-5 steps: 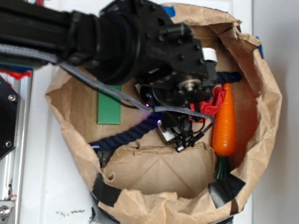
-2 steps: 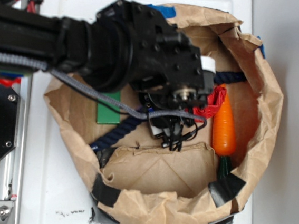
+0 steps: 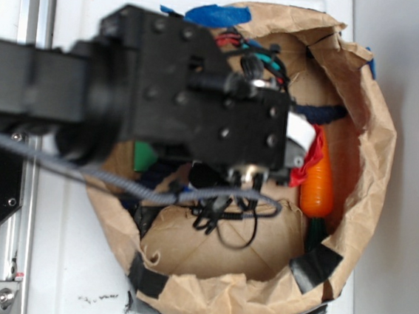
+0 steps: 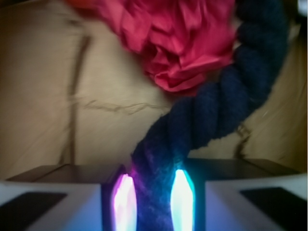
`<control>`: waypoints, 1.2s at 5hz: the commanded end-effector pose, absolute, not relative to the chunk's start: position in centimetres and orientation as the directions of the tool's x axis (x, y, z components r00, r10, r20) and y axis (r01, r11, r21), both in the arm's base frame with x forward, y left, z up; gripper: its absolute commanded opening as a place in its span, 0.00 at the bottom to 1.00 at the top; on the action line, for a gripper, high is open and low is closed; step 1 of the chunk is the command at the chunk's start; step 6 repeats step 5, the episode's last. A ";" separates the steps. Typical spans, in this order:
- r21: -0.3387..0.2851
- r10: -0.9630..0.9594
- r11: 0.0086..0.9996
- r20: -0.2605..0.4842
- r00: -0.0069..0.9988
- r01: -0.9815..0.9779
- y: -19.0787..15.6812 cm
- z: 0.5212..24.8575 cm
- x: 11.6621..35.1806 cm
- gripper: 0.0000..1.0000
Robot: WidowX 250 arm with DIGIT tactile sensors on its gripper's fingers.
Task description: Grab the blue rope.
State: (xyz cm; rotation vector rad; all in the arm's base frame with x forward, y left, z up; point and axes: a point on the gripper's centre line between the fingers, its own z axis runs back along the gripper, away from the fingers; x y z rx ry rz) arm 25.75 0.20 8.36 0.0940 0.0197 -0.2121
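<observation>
Arm comes in from the left of the exterior view, horizontal, big black wrist block filling mid-frame and blurred. Grey braided cable loops under the wrist, thin black wires hang below it. Fingers can't be made out from outside, hidden under the wrist body.

Wrist cam: gripper (image 4: 154, 197) points down and fwd, two light pads at the bottom edge, left pad (image 4: 124, 199) glowing pink-purple, right pad (image 4: 182, 197) glowing cyan. Jaws narrow, pressed on both sides of the blue rope (image 4: 207, 115), which fills the gap between the pads and rises up and to the right from them.
</observation>
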 end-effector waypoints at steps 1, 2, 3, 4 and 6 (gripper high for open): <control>0.143 -0.286 0.952 0.086 0.954 0.272 0.8 15.5 28.5 0.00; 0.151 -0.306 0.946 0.123 0.944 0.287 0.9 16.1 28.3 0.00; 0.116 -0.320 0.945 0.129 0.939 0.306 0.9 16.3 27.9 0.00; 0.109 -0.298 0.952 0.128 0.946 0.285 0.7 16.4 27.6 0.00; 0.087 -0.289 0.956 0.102 0.952 0.281 -1.5 16.7 25.1 0.00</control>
